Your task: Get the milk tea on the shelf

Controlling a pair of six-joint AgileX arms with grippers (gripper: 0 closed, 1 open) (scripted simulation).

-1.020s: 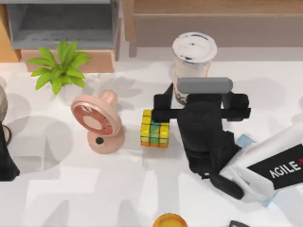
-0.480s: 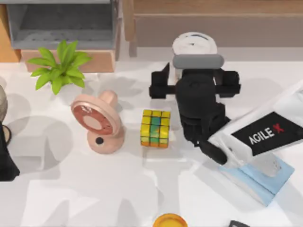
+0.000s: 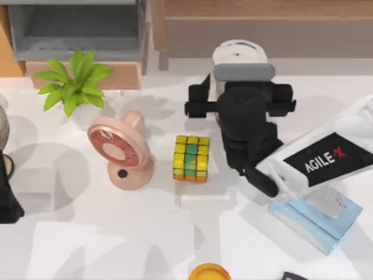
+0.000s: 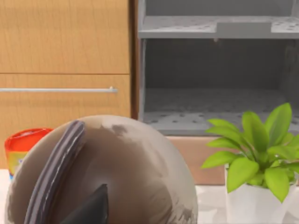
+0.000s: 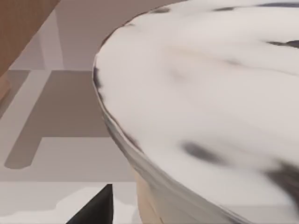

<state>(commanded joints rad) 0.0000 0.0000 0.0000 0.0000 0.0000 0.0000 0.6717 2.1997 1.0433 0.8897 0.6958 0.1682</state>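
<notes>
The milk tea [image 3: 239, 51] stands at the back of the table, right in front of the shelf [image 3: 262, 23], and its white lid pokes out beyond my right arm. My right gripper [image 3: 240, 87] is open and straddles the cup, with one dark finger [image 3: 200, 93] on each side. In the right wrist view the lid and rim of the milk tea [image 5: 201, 107] loom very close, with a fingertip [image 5: 96, 207] beside them. My left gripper [image 3: 6, 192] is parked at the table's left edge.
A colourful cube [image 3: 191, 157] sits just left of my right arm, and a pink fan [image 3: 119, 149] farther left. A potted plant [image 3: 73, 81] stands before the grey-lined box [image 3: 76, 29]. A blue pad [image 3: 317, 219] lies under the right arm. A brown round object [image 4: 103, 172] is close to the left wrist.
My right gripper moved toward the back of the table and now has the cup between its fingers. It has barely moved over the last half second.
</notes>
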